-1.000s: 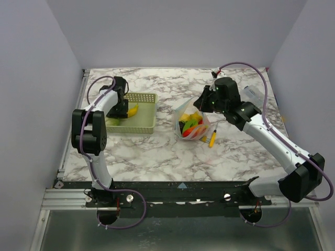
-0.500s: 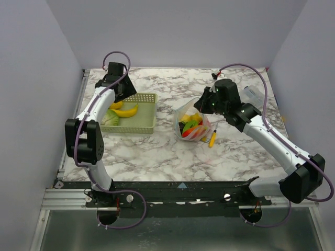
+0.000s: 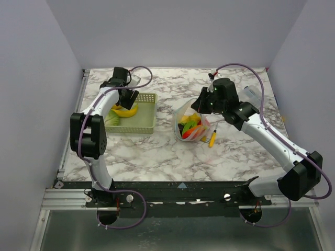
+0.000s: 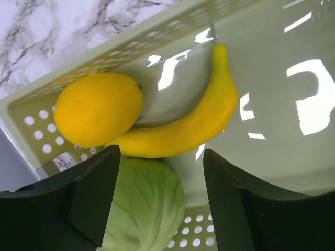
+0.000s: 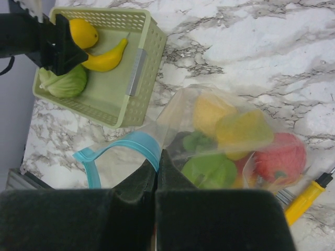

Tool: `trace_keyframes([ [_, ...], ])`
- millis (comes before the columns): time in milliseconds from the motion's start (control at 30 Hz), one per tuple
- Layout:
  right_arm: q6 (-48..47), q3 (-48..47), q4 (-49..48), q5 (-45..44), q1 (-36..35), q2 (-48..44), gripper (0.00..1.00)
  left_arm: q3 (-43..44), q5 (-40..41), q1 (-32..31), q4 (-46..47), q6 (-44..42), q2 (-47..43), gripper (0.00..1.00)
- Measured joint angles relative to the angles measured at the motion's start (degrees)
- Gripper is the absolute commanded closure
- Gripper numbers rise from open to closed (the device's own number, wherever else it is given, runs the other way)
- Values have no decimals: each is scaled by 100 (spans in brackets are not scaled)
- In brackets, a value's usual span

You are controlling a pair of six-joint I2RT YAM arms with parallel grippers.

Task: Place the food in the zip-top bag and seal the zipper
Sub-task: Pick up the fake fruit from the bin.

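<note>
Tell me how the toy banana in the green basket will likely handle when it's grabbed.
The banana looks glossy and hard, so it's probably stiff but slippery. Its curved, tapering shape may let it pivot or squirt out. It lies against the lemon, which could roll if nudged.

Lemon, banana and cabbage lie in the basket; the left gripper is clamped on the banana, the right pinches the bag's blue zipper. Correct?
No: the left gripper is open over the banana, gripping nothing, as the left wrist view shows. The lemon and cabbage lie beside it in the basket; the right gripper pinches the zipper.
</note>
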State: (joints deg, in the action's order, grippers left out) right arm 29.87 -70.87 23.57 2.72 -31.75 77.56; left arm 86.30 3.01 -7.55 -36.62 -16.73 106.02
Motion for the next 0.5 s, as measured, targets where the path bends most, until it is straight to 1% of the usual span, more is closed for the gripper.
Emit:
trace_keyframes([
  [167, -22, -9, 2, 61, 0, 24, 100, 81, -46, -173, -249, -636, 479, 34],
  [267, -39, -9, 2, 61, 0, 24, 100, 92, 26, -262, -367, -844, 750, 35],
  [500, -39, -9, 2, 61, 0, 24, 100, 186, 658, -321, -330, -1088, 1165, 39],
])
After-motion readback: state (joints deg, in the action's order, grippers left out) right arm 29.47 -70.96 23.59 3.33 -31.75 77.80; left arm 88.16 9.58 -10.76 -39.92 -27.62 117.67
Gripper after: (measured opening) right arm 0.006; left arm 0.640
